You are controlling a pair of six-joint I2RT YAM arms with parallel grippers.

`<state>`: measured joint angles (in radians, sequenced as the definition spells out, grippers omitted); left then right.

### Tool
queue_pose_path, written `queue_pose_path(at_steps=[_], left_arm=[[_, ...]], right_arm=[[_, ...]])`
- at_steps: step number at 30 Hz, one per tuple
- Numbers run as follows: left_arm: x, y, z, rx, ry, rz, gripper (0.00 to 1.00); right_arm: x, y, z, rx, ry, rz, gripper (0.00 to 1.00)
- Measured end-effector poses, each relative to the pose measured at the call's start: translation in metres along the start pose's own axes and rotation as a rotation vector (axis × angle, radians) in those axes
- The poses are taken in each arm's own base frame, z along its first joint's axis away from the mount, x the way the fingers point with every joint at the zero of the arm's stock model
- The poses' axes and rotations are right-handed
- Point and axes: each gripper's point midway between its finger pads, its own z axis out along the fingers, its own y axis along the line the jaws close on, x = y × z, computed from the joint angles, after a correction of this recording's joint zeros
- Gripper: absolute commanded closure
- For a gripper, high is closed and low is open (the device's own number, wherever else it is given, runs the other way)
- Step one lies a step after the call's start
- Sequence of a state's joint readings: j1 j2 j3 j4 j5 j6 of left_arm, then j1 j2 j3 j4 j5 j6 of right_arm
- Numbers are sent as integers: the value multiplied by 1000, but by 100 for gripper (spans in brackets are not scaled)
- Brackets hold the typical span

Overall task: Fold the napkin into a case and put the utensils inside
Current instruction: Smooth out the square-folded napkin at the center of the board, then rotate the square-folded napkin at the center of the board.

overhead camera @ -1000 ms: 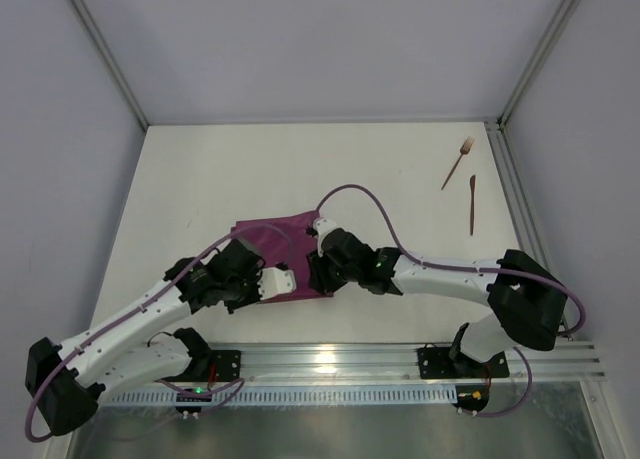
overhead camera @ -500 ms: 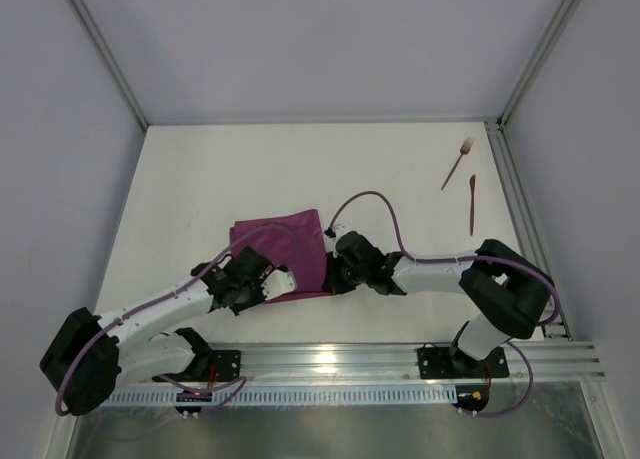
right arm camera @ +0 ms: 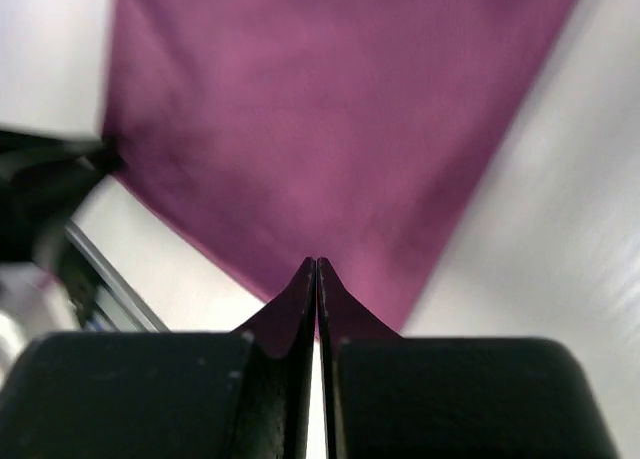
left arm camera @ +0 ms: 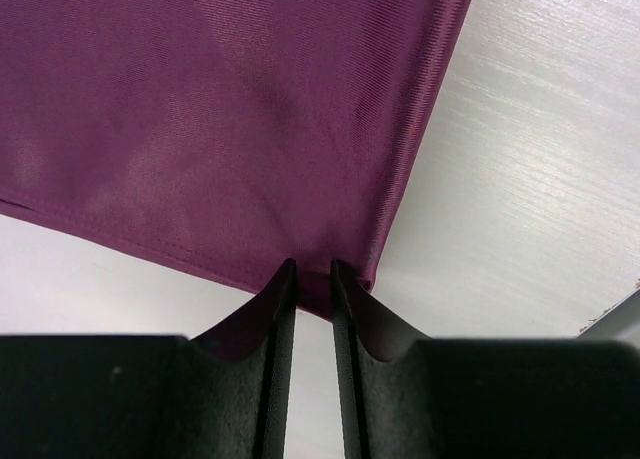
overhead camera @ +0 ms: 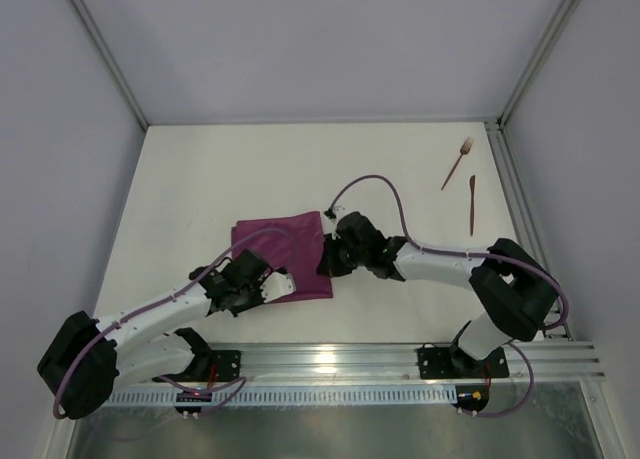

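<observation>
The plum-purple napkin [overhead camera: 285, 249] lies spread flat on the table near the middle front. My left gripper [overhead camera: 283, 283] sits at its near edge. In the left wrist view the left gripper [left arm camera: 312, 269] has its jaws a small gap apart, with the napkin's hem [left arm camera: 230, 119] and a corner just at the tips. My right gripper [overhead camera: 328, 269] is at the napkin's right side. In the right wrist view the right gripper [right arm camera: 317, 264] is shut above the napkin's edge [right arm camera: 330, 129] close to a corner. The fork [overhead camera: 458, 162] and knife [overhead camera: 472, 204] lie at the far right.
A metal frame rail [overhead camera: 505, 169] runs along the table's right side just past the utensils. The arms' mounting rail [overhead camera: 330, 359] runs along the near edge. White walls close in the left, back and right.
The napkin stayed spread flat on the table. Both grippers dropped low; the right one then shifted slightly farther up the napkin's right side.
</observation>
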<state>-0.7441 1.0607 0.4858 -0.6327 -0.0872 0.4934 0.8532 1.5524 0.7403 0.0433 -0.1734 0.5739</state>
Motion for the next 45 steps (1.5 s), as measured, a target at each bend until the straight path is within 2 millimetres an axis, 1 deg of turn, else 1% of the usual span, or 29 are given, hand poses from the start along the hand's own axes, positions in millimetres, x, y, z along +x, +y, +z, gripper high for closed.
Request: queue_pose_path(at_steps=[1,3,5,7,9,12,13,15,17,20,24,26,28,29,31,32,36,39,40,42,43,45], left_arm=[[0,0,-1,-2,-3,1,77],[-1,1,-1,-5,-6,3,77],[-1,2,-1,-8,-8,3,77],[-1,2,-2,-12,-12,3,77],[-2,3,-3,-17,-15,3,77],[-1,3,-3,-20,-18,6,77],[0,2,-3,-19,-17,7,77],[3,1,-1,-17,-11,11,77],[5,0,0,-16,-6,14,76],[5,0,0,-20,-12,16,77],[5,0,0,-24,-20,23,77],[5,0,0,-26,-23,28,77],[5,0,-1,-27,-25,28,76],[5,1,-1,-28,-27,27,75],[4,1,-2,-30,-31,26,73],[4,1,-2,-31,-31,27,73],[5,1,-3,-31,-31,28,70],[5,1,-3,-32,-31,31,65],[5,1,-3,-35,-30,30,62],[6,2,-4,-41,-29,29,59],[6,3,-5,-45,-27,29,56],[7,6,-8,-58,-20,29,55]], right_arm=[[-15,5,0,-16,-21,4,95],[-58,14,4,-55,-91,12,95],[-87,14,12,-80,-136,28,96],[-100,8,24,-92,-144,55,97],[-100,-6,43,-85,-121,102,97],[-86,-35,71,-44,-58,205,97],[-83,-38,76,-54,-43,251,97],[-97,-44,81,-71,-66,308,97],[-110,-54,83,-66,-98,353,97],[-122,-67,81,-41,-134,403,97],[-135,-75,79,-14,-168,427,96],[-147,-76,80,-11,-186,429,93],[-161,-75,80,-14,-208,424,86],[-167,-75,79,-13,-220,420,76],[-177,-76,76,-5,-241,403,67],[-180,-78,75,4,-250,395,60],[-178,-86,72,48,-243,366,51],[-175,-88,71,70,-215,353,50],[-176,-87,72,69,-211,350,50],[-179,-85,75,58,-208,347,50],[-178,-85,78,52,-200,348,50],[-171,-87,84,47,-176,354,51]])
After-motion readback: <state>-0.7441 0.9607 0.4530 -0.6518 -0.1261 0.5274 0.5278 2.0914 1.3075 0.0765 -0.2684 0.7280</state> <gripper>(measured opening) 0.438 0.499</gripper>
